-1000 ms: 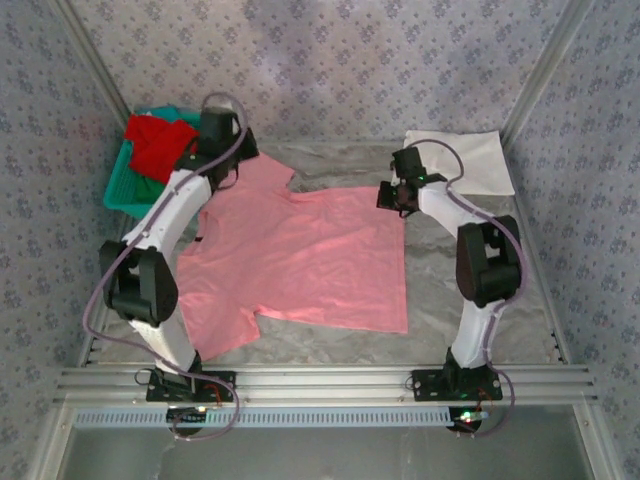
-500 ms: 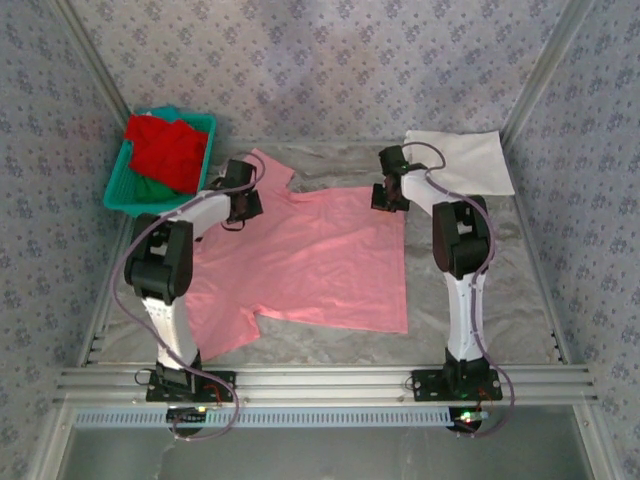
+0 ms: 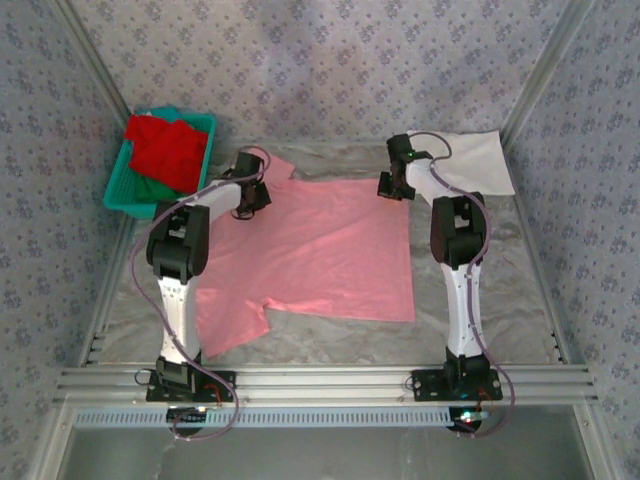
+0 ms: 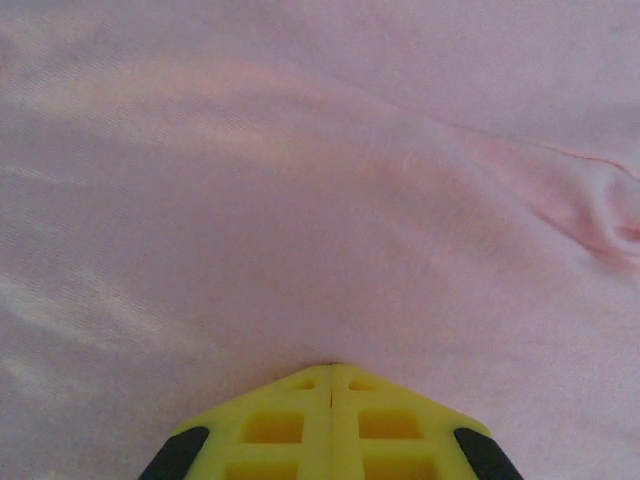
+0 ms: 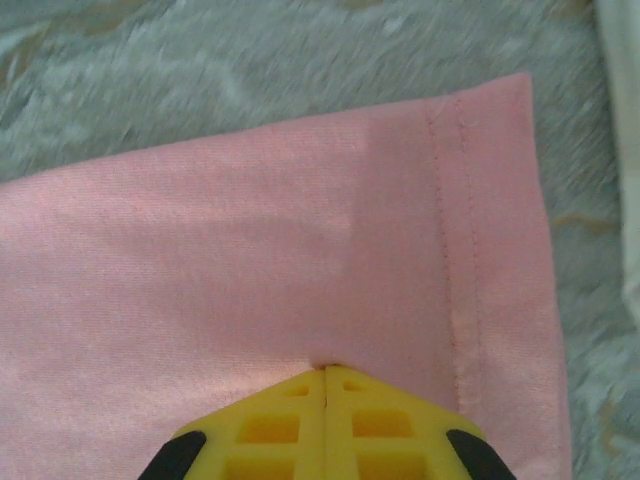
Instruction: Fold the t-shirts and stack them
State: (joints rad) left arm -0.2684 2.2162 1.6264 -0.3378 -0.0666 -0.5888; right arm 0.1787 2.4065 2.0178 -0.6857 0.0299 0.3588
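The light pink t-shirt [image 3: 320,250] lies spread flat in the middle of the table, one sleeve toward the near left. My left gripper [image 3: 258,194] is shut, pinching the cloth near the shirt's far left shoulder; its yellow tips [image 4: 331,366] press into pink fabric [image 4: 300,200]. My right gripper [image 3: 389,186] is shut on the far right corner; its tips [image 5: 326,368] nip the pink cloth [image 5: 250,250] just inside the stitched hem. A white t-shirt [image 3: 468,160] lies folded at the back right. The red t-shirt [image 3: 165,145] and the green one [image 3: 140,188] sit in the basket.
The teal basket [image 3: 207,122] stands at the back left corner. Patterned walls and metal frame posts close in the table on three sides. Grey marbled table surface [image 5: 200,60] shows beyond the shirt's hem, with the white cloth's edge [image 5: 627,100] to its right.
Both arms have come down toward the table. The left gripper came away from the basket onto the shirt. The pink shirt has slid backward and lies flatter.
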